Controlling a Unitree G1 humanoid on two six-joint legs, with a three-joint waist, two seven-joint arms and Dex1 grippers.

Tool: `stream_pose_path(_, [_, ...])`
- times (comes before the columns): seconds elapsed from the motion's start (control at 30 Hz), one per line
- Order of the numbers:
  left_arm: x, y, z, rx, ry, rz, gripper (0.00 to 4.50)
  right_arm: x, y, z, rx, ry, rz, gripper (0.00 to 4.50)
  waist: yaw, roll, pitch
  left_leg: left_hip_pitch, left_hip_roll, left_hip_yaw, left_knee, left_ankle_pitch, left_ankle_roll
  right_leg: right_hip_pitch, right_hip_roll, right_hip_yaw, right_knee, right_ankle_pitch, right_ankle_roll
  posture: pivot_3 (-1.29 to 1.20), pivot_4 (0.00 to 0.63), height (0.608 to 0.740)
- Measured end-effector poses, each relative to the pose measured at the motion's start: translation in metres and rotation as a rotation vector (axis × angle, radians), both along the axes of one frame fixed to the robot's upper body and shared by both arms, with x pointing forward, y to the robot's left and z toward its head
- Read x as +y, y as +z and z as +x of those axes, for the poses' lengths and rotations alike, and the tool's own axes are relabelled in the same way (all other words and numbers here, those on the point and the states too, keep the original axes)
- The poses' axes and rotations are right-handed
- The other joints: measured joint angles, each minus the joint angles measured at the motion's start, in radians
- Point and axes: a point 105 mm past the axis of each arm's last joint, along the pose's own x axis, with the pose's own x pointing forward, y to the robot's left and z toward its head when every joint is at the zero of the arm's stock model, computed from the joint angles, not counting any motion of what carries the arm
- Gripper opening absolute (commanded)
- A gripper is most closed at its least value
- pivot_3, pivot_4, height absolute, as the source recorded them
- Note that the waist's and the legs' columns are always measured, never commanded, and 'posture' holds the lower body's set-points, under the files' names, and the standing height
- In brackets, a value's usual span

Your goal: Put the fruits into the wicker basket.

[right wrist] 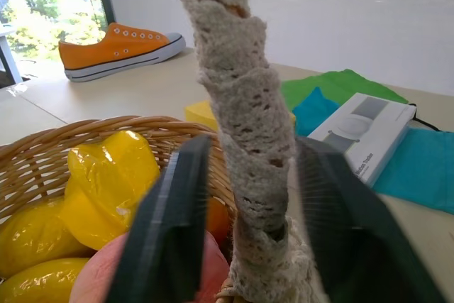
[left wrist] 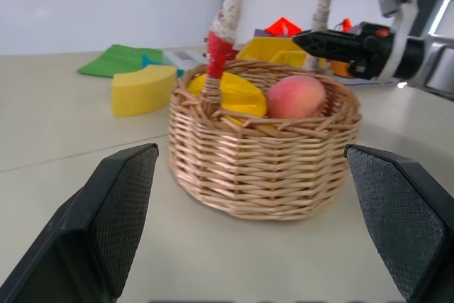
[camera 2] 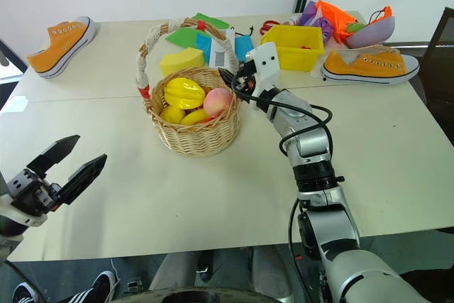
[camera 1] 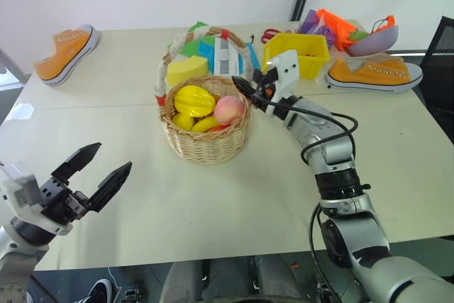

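The wicker basket [camera 1: 206, 145] stands mid-table with its tall arched handle [right wrist: 241, 90] upright. Inside it lie a ribbed yellow fruit [camera 1: 194, 100], a pink-orange peach [camera 1: 229, 109] and a banana [camera 1: 204, 125]. My right gripper [camera 1: 245, 89] reaches in from the right at the basket's rim. In the right wrist view its fingers [right wrist: 177, 218] stand either side of the white-wrapped handle, closing on it. My left gripper [camera 1: 112, 158] hangs wide open over the table's near left, well short of the basket, holding nothing.
A pale yellow wedge block [camera 1: 186, 70], a white box [camera 1: 225, 54] and green and blue pieces lie just behind the basket. A yellow plastic bin [camera 1: 298, 51] stands at the back right. Orange sneakers sit at the far left [camera 1: 67, 53] and far right [camera 1: 372, 72].
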Motion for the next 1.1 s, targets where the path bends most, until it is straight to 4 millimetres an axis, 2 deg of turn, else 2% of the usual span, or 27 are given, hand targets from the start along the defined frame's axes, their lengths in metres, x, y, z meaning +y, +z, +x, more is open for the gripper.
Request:
stream_pose_path(0.03, [0.0,0.0,0.001,-0.003,0.0,0.0,4.5,-0.002,0.0,0.0,0.0,-0.004,-0.002,0.06,0.001,0.0,0.0,0.0,0.0,0.0,0.0,0.0,0.0,0.0,0.0,0.0,0.0,0.0,0.0,0.0,0.15,0.74])
stream_pose_path(0.17, [-0.008,0.004,0.007,-0.02,-0.033,-0.011,4.5,-0.011,0.001,0.003,-0.003,-0.024,-0.018,0.06,0.003,0.0,0.0,0.0,0.0,0.0,0.001,0.0,0.0,0.001,0.0,0.0,0.0,0.0,0.0,0.0,0.15,0.74])
stream_pose_path(0.23, [-0.013,0.009,0.011,-0.038,-0.06,-0.012,4.5,-0.033,0.005,0.01,-0.017,-0.082,-0.047,0.06,0.01,0.0,0.0,0.0,-0.001,0.0,0.001,0.0,0.0,0.0,0.0,0.0,-0.001,0.0,0.0,0.0,0.15,0.74])
stream_pose_path(0.33, [-0.023,0.013,0.018,-0.049,-0.11,-0.029,4.5,-0.085,0.015,0.014,-0.042,-0.206,-0.075,0.06,0.012,0.0,0.0,0.0,-0.001,0.0,0.002,0.0,0.0,0.002,-0.001,0.0,-0.002,0.0,0.0,0.0,0.15,0.74])
stream_pose_path(0.47, [-0.041,0.019,0.032,-0.078,-0.206,-0.05,4.5,-0.148,0.018,0.001,-0.049,-0.36,-0.091,0.06,0.012,0.0,0.0,-0.001,0.0,0.0,0.001,0.0,0.001,0.002,0.0,0.0,-0.001,0.0,0.001,0.0,0.15,0.74])
stream_pose_path(0.67, [-0.061,0.023,0.053,-0.09,-0.332,-0.085,4.5,-0.2,0.016,-0.029,-0.039,-0.498,-0.092,0.06,0.01,0.003,0.001,0.0,0.001,0.002,0.001,0.001,0.001,0.001,0.003,0.0,0.001,0.0,0.002,0.0,0.15,0.74])
stream_pose_path(0.8, [-0.07,0.015,0.059,-0.042,-0.404,-0.088,4.5,-0.233,0.021,-0.046,-0.049,-0.613,-0.1,0.06,0.01,0.002,0.001,0.0,0.001,0.002,0.004,0.0,0.002,0.003,0.003,0.0,0.001,0.0,0.002,0.0,0.15,0.74])
stream_pose_path(0.9, [-0.077,0.012,0.059,-0.018,-0.469,-0.073,4.5,-0.248,0.017,-0.053,-0.042,-0.669,-0.093,0.06,0.006,0.002,0.001,0.0,0.002,0.002,0.007,0.0,0.002,0.004,0.004,0.001,0.003,0.0,0.002,0.0,0.15,0.74])
stream_pose_path(1.1, [-0.078,0.005,0.058,0.03,-0.526,-0.052,4.5,-0.244,0.013,-0.057,-0.058,-0.686,-0.085,0.06,0.007,0.003,0.001,0.002,0.003,0.002,0.009,0.0,0.002,0.004,0.005,0.001,0.006,0.0,0.001,0.0,0.15,0.74])
